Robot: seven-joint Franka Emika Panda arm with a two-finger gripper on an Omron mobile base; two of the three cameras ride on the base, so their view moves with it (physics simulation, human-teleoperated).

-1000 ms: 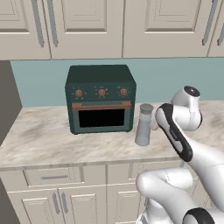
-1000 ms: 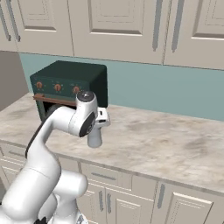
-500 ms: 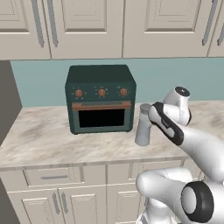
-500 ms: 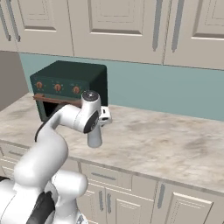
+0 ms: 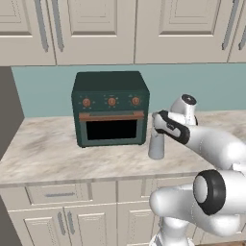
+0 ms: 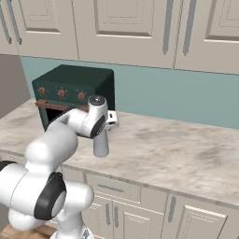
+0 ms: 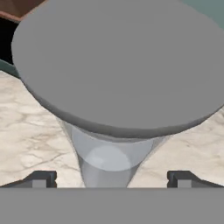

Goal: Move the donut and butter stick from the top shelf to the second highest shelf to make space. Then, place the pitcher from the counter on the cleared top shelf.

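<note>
The surface point(image 5: 57, 153), a broad marbled slab over pale cabinets point(image 5: 57, 221), runs from left to right under a row of wall cupboards point(image 5: 96, 29), with a teal wall behind. On it, towards the far left, stands a dark green toaster oven point(image 5: 111, 108). Just right of the oven, nearer the front edge, stands the pitcher point(image 5: 156, 144), upright, its base on the stone.

As to progress: no fridge, donut or butter stick appears here, so whether the first part is done cannot be checked from these views. That the arm is working at the pitcher suggests the shelf-clearing step is probably behind it, but that is a judgement. The pitcher is plainly not yet lifted, so the grasp, the carry to the fridge and the placing on the top shelf are all left.

The end effector point(image 7: 111, 179) is at the side of the pitcher's top, reaching in at a slant. In the hand view the grey lid point(image 7: 118, 65) lies very near the camera, with the clear body narrowing away below it to the surface. The two fingertips point(image 7: 40, 179) stand at full spread, one on each side of the body, touching nothing and holding nothing.
</note>
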